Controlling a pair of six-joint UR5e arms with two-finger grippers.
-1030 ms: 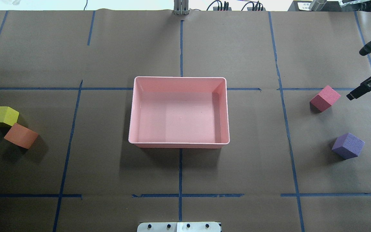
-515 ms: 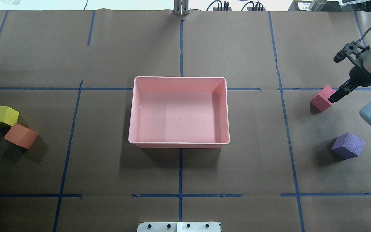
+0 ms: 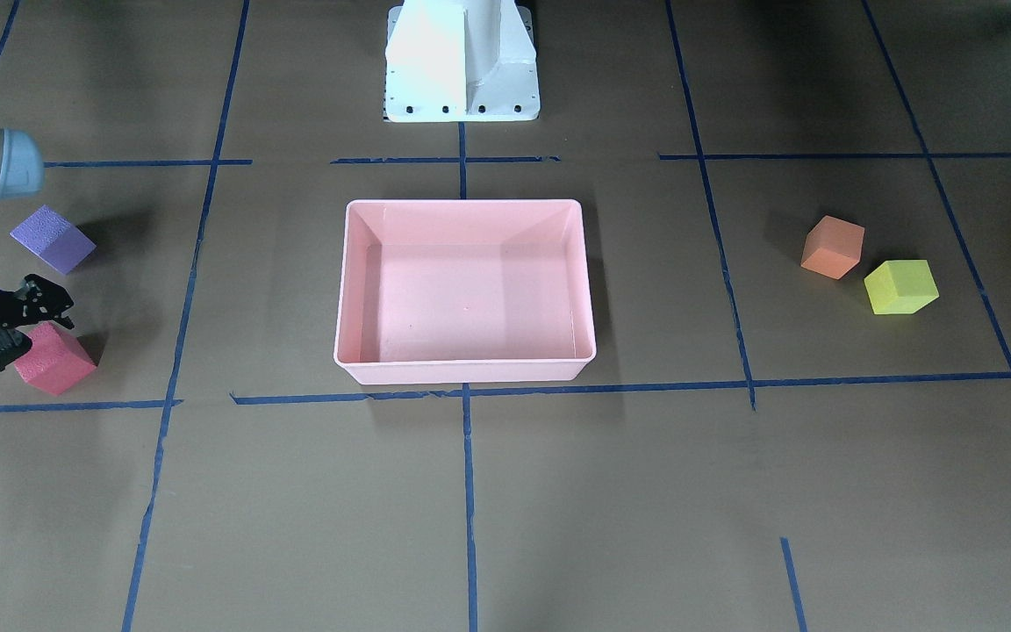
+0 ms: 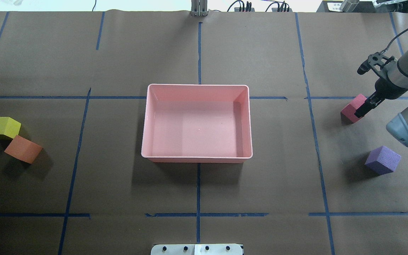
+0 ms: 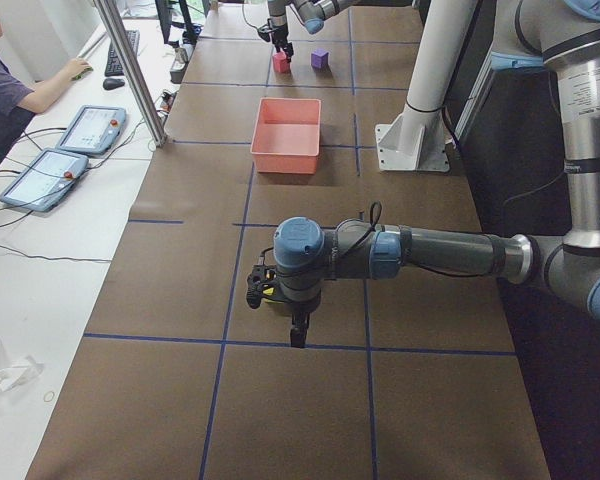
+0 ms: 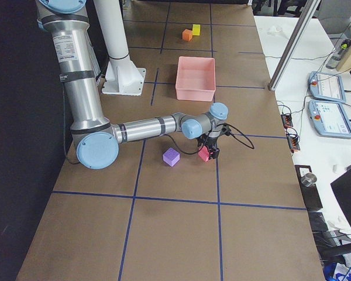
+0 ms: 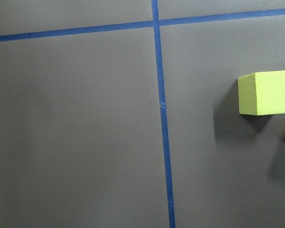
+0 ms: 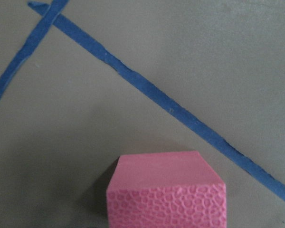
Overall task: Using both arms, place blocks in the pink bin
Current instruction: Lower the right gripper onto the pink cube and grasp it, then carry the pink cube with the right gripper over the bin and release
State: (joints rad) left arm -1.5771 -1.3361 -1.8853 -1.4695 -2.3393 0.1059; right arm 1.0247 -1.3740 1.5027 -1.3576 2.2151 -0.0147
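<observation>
The pink bin (image 4: 197, 85) sits empty at the table's middle, and it also shows in the front view (image 3: 462, 204). The red block (image 4: 348, 110) lies on the right; my right gripper (image 4: 360, 110) is low over its right part, open, touching nothing that I can see. The right wrist view shows the red block (image 8: 166, 194) close below. The purple block (image 4: 383, 160) lies nearer the robot. The yellow-green block (image 4: 3, 126) and orange block (image 4: 23, 149) touch at the far left. My left gripper (image 5: 296, 340) hangs above them; it is open. The left wrist view shows the yellow-green block (image 7: 268, 92).
The white pedestal (image 3: 462, 61) stands at the robot's edge behind the bin. Blue tape lines cross the brown table cover. An operator (image 5: 10, 90) sits at a side desk with tablets beyond the table's far edge.
My right arm has come in from the right edge and down, so the gripper now covers the red block's right part. The blocks and the bin have not moved.
</observation>
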